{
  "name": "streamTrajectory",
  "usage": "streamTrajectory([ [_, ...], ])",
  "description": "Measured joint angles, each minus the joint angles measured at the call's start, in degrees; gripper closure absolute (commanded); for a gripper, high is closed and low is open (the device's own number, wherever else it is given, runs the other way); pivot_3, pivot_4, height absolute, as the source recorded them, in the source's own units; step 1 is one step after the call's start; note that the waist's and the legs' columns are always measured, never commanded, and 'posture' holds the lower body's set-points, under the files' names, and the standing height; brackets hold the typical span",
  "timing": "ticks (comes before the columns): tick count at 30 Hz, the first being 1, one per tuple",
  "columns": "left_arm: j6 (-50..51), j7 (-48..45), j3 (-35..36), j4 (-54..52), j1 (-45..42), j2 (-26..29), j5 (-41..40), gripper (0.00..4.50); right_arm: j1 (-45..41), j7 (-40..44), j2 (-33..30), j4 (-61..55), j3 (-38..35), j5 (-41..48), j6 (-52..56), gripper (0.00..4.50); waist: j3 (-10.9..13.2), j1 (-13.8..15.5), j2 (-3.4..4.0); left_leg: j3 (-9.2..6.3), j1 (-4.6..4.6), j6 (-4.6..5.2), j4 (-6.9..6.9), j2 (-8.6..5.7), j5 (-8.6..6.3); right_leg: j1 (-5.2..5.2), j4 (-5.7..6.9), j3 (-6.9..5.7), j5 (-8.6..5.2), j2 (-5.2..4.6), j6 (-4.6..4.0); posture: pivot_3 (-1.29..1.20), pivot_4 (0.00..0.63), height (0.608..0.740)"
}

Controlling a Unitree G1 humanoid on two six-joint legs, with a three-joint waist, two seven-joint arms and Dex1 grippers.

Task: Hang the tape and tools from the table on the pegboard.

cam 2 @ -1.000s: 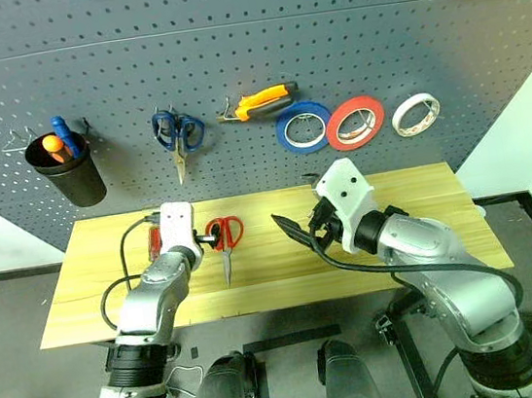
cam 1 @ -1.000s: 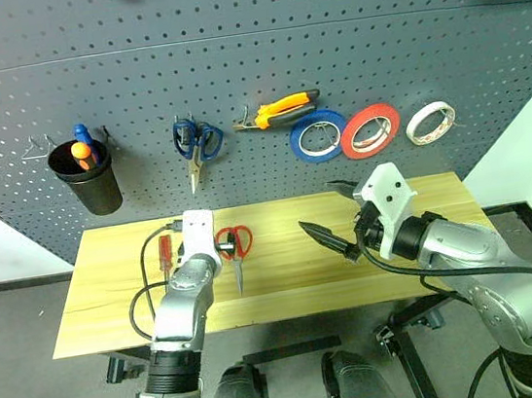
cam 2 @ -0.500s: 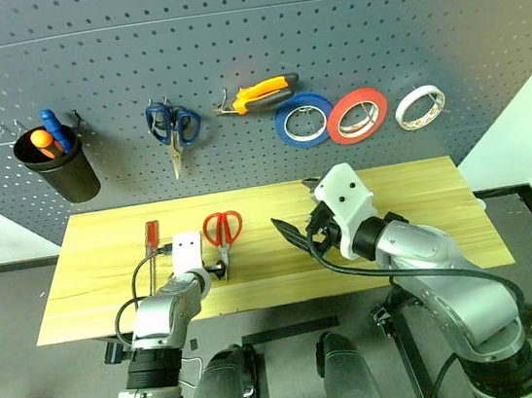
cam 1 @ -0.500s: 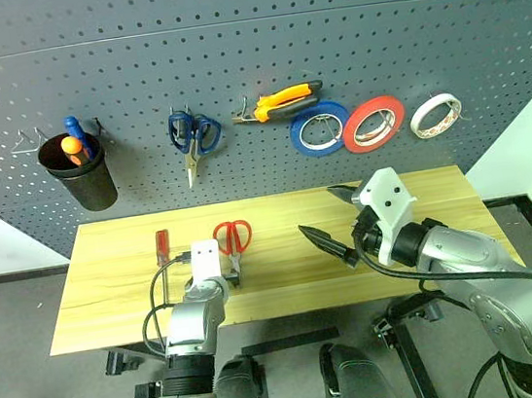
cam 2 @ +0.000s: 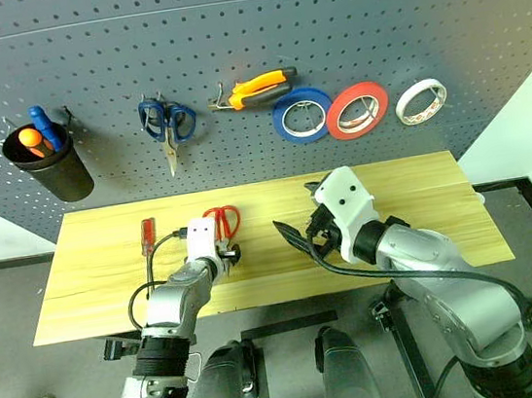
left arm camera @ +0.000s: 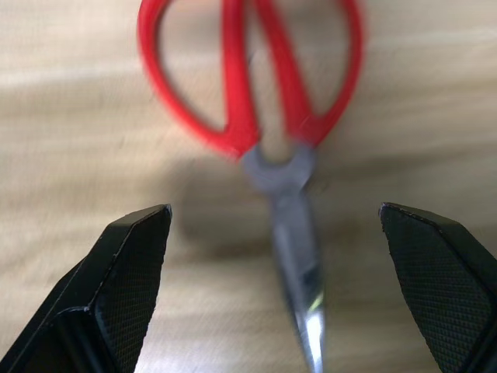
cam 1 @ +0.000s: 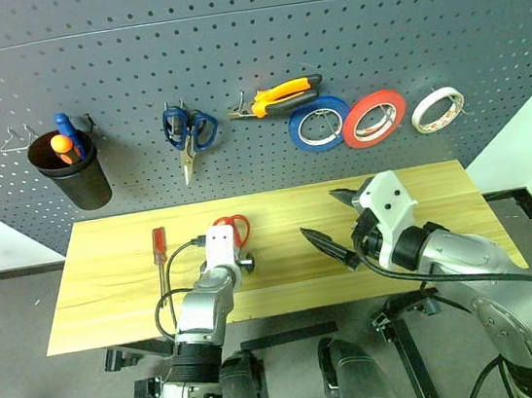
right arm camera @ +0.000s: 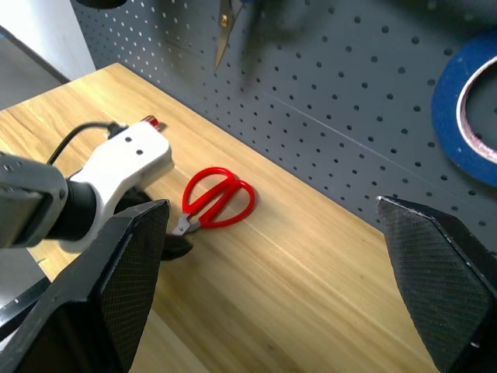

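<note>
Left gripper (left arm camera: 276,256) has dropped over the scissors (left arm camera: 256,101) at centre frame on the table (cam 1: 423,198), fingers spread astride the blades. Risk: closing on slim blades, the scissors pivot or slip.

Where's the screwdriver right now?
In the head views the screwdriver lies on the table's left part, apart from and left of the red-handled scissors, below the black cup on the pegboard.
</note>
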Motion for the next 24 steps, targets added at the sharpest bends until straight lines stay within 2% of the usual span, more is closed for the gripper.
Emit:
streamTrajectory([
  [16,-8.1,3.8,2.0,14.4,-6.4,-1.5,0.3,0.00,0.6,-0.5,-0.2,-0.7,0.0,0.0,0.6,0.04,0.5,0.0,-0.08,-0.02,-0.23,0.01,0.01,-0.02,0.00,-0.18,-0.02,-0.04,-0.01,0.00,0.02,-0.05,0.257,0.716],
  [23,-10.6,4.2,1.8,17.2,-7.6,-1.8,0.7,0.00,0.6,-0.7,-0.2,-1.3,0.0,0.1,1.3,0.04,0.5,0.0,-0.08,-0.02,-0.23,0.01,0.01,-0.01,0.00,-0.18,-0.03,-0.05,-0.01,0.00,0.02,-0.05,0.258,0.716],
  [24,-10.7,4.2,1.8,17.3,-7.6,-1.8,0.9,0.19,0.6,-0.7,-0.2,-1.3,0.0,0.1,1.3,0.01,0.5,0.0,-0.07,-0.03,-0.23,0.00,0.00,-0.01,0.00,-0.18,-0.03,-0.05,-0.01,0.00,0.02,-0.05,0.258,0.716],
])
